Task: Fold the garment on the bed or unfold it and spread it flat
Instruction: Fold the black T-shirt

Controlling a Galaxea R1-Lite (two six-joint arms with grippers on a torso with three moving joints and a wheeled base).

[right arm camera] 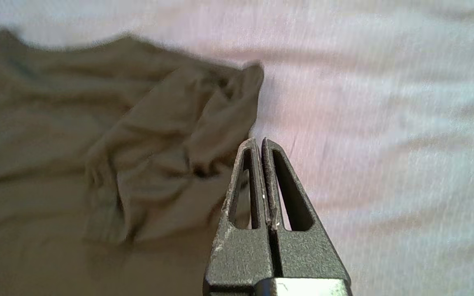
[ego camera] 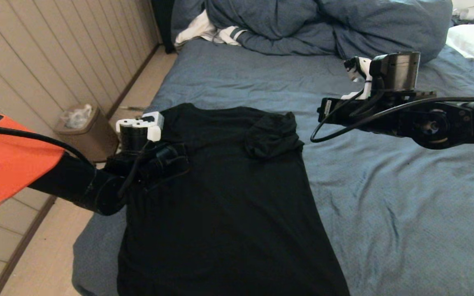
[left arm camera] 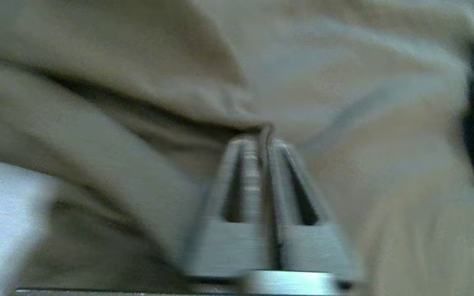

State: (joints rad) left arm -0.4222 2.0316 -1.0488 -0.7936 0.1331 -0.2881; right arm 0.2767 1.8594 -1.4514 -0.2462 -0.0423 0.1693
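Black short-sleeved T-shirt (ego camera: 228,197) lies plain side up on big bed with wrinkled slate-blue sheet (ego camera: 405,213); one sleeve bunched. Left gripper (left arm camera: 261,142) fingers nearly together, letting go of shirt fold. Right gripper (right arm camera: 260,142) fingers together, empty, above sheet. Bunched blue duvet (ego camera: 323,24) behind; bin (ego camera: 82,131) on floor, head view only.

you're looking at a shirt (ego camera: 228,205) of soft matt black cloth, thin enough to bunch into limp folds at one sleeve. the bed (ego camera: 405,213) under it wears a slate-blue sheet, matt woven cloth, creased all over. the duvet (ego camera: 323,24) is thicker blue fabric, puffy and dull. the right gripper (right arm camera: 261,144) has fingers of grainy matt dark plastic, scuffed pale along the edges. the left gripper (left arm camera: 261,144) looks like the same matt stuff. the wall panels (ego camera: 35,53) are smooth, ribbed and pale.
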